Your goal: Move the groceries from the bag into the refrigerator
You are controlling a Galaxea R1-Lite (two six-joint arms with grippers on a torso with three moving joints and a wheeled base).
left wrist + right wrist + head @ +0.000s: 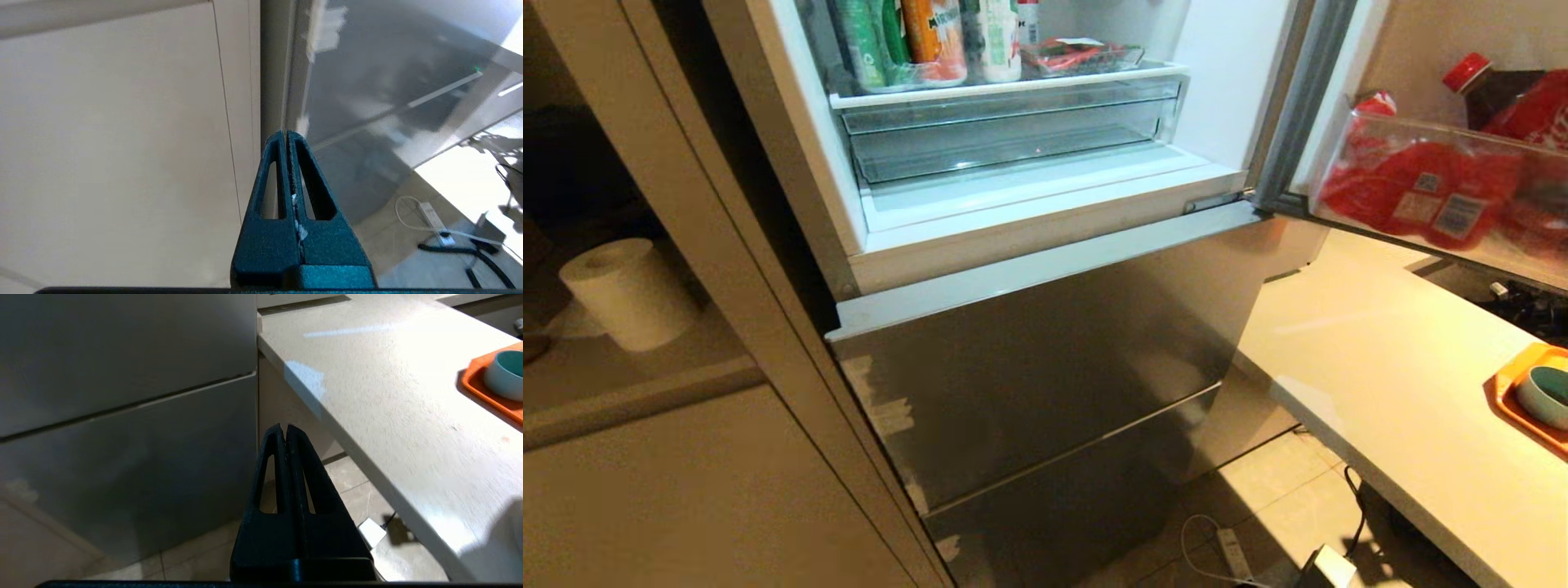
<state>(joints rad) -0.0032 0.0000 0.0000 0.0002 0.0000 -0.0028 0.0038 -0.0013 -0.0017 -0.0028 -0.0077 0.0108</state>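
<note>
The grey-steel refrigerator fills the head view. Its upper door is swung open to the right, showing the white interior and a clear drawer. On the shelf above the drawer stand a white bottle with a green label, green and orange bottles, and a red pack in a clear tray. The bag is out of view. Neither arm shows in the head view. My left gripper is shut and empty, low before the refrigerator's left edge. My right gripper is shut and empty, near the refrigerator's lower right corner.
A pale counter runs along the right, bearing an orange tray with a teal bowl. The open door's bin holds red packs and a cola bottle. A beige cabinet with a paper roll stands left. A power strip and cables lie on the floor.
</note>
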